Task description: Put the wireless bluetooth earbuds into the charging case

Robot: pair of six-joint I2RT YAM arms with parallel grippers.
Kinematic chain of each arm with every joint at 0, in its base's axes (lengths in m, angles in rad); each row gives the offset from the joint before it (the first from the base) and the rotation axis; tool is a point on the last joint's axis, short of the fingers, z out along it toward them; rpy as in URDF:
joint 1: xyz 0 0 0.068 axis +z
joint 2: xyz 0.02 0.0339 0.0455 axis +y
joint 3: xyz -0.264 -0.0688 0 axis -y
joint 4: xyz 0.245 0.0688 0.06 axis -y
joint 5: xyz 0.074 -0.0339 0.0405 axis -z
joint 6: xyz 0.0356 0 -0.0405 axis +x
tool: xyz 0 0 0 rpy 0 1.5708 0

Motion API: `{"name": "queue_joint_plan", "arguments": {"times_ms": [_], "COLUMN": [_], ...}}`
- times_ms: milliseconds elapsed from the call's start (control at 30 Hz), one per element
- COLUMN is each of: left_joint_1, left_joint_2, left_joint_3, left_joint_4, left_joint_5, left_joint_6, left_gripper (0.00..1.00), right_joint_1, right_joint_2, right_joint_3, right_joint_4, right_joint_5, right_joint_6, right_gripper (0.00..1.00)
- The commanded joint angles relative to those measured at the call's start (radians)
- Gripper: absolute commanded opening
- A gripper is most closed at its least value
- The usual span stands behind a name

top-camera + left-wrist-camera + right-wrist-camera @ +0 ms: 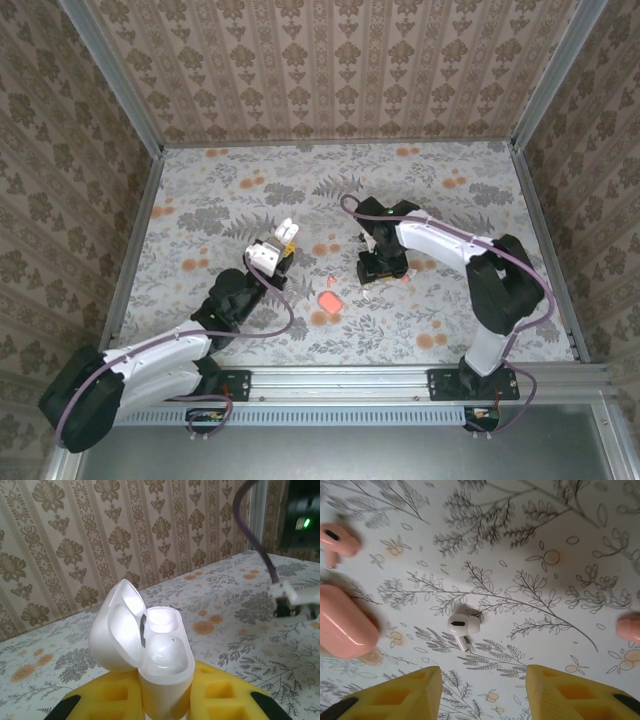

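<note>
A white charging case (167,655) stands upright with its lid (117,630) swung open. My left gripper (165,702) is shut on its lower body between yellow pads (225,692); from above, this gripper (268,255) sits left of centre. A white earbud (463,625) lies on the patterned table just ahead of my right gripper (482,695), which is open with nothing between its fingers (570,695). A pink earbud (337,540) lies at the upper left, and another pink piece (627,628) is cut off by the right edge. From above, the right gripper (380,268) points down at the table.
A shut pink case (345,622) lies on the table left of the right gripper, seen from above (329,300) between the two arms. Patterned walls and metal rails (130,260) enclose the floral table (250,190).
</note>
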Motion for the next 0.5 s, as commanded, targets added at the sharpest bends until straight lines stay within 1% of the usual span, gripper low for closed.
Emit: {"name": "queue_joint_plan", "arguments": {"times_ms": [0,233,333,467], "left_joint_1": [0.011,0.019,0.021,0.025], "left_joint_2": [-0.036,-0.084,-0.094,-0.101], "left_joint_3": [-0.018,-0.022,-0.022,-0.021], "left_joint_4": [-0.030,-0.069,-0.079,-0.090], "left_joint_5": [-0.023,-0.032,-0.033,-0.032], "left_joint_6": [-0.020,-0.022,-0.023,-0.022], "left_gripper": [0.08,0.08,0.08,0.08], "right_joint_1": [0.007,0.007,0.007,0.007], "right_joint_2": [0.059,0.144,0.173,0.199], "right_joint_3": [0.058,0.080,0.092,0.098], "right_joint_4": [-0.092,-0.031,-0.025,-0.020], "right_joint_5": [-0.021,-0.077,-0.080,-0.097], "right_joint_6": [-0.009,0.027,0.029,0.029], "right_gripper": [0.50,0.51,0.51,0.47]}}
